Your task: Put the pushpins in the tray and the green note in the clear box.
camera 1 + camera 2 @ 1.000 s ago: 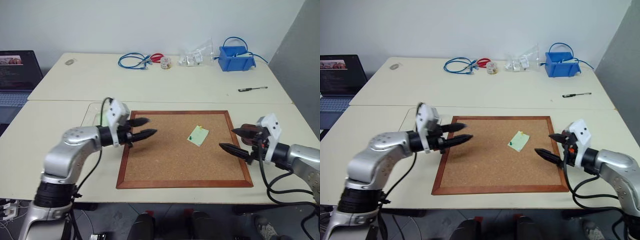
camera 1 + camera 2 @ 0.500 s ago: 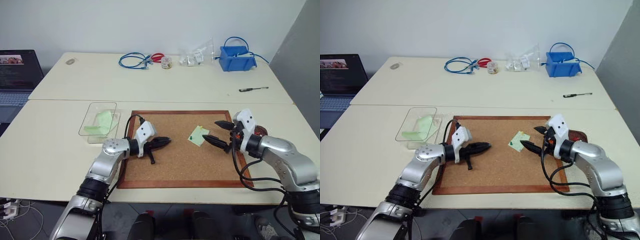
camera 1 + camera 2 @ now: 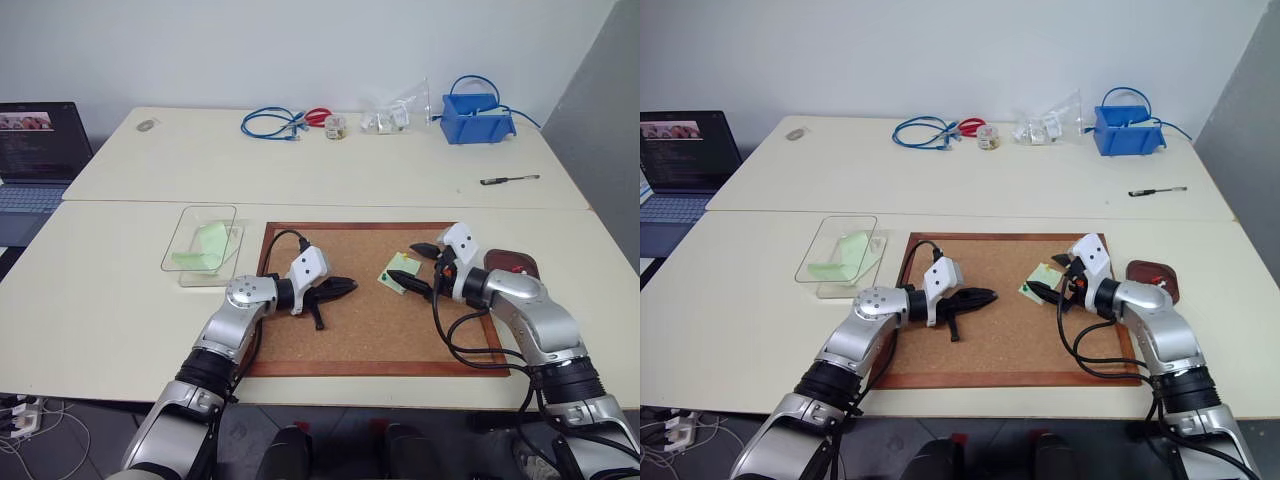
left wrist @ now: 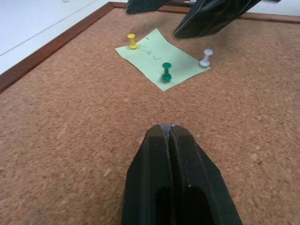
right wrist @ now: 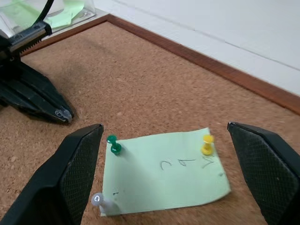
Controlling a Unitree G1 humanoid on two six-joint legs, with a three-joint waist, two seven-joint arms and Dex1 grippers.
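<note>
Cork board [image 3: 350, 330] in a wooden frame covers the table here; the right gripper [image 5: 164, 187] hangs with jaws spread wide and empty either side of the green note [image 5: 164, 173], likely lining up on a pin. Green pushpin [image 5: 113, 144], yellow pushpin [image 5: 206, 144] and white pushpin [image 5: 98, 200] hold the note flat, shafts upright. The left gripper [image 4: 168, 140] rests shut and empty nearby. Clear box [image 3: 203, 240] and tray [image 3: 512, 265] flank the board
</note>
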